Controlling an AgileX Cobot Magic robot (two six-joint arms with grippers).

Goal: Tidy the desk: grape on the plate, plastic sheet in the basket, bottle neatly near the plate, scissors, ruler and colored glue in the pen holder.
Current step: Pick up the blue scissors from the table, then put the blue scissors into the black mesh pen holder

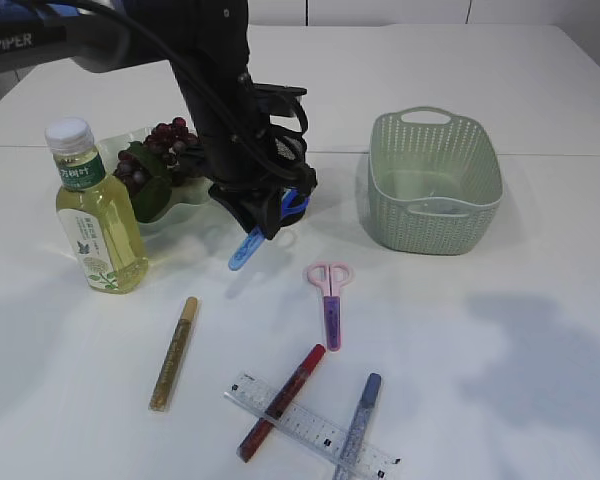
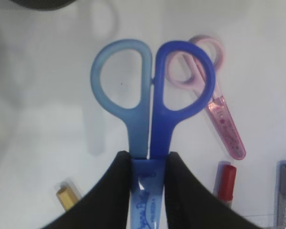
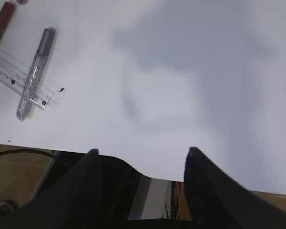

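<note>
Left wrist view first: the left gripper (image 2: 148,183) has its dark jaws pinched on the blade end of the blue plastic-handled scissors (image 2: 150,100), handles hanging free above the white table (image 2: 38,119). Beyond them lies a second, pink-handled pair of scissors (image 2: 214,100). Over on the right, the right gripper (image 3: 140,157) hangs wide open, holding nothing. I'd call this the scissors step, mid-carry. The pen holder is mostly hidden behind the left gripper, so the next move calls for lining up over it, then lowering the pair in upright.

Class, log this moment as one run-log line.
left hand: shut on blue scissors, lifted | right hand: open, empty | pink scissors: on table
</note>
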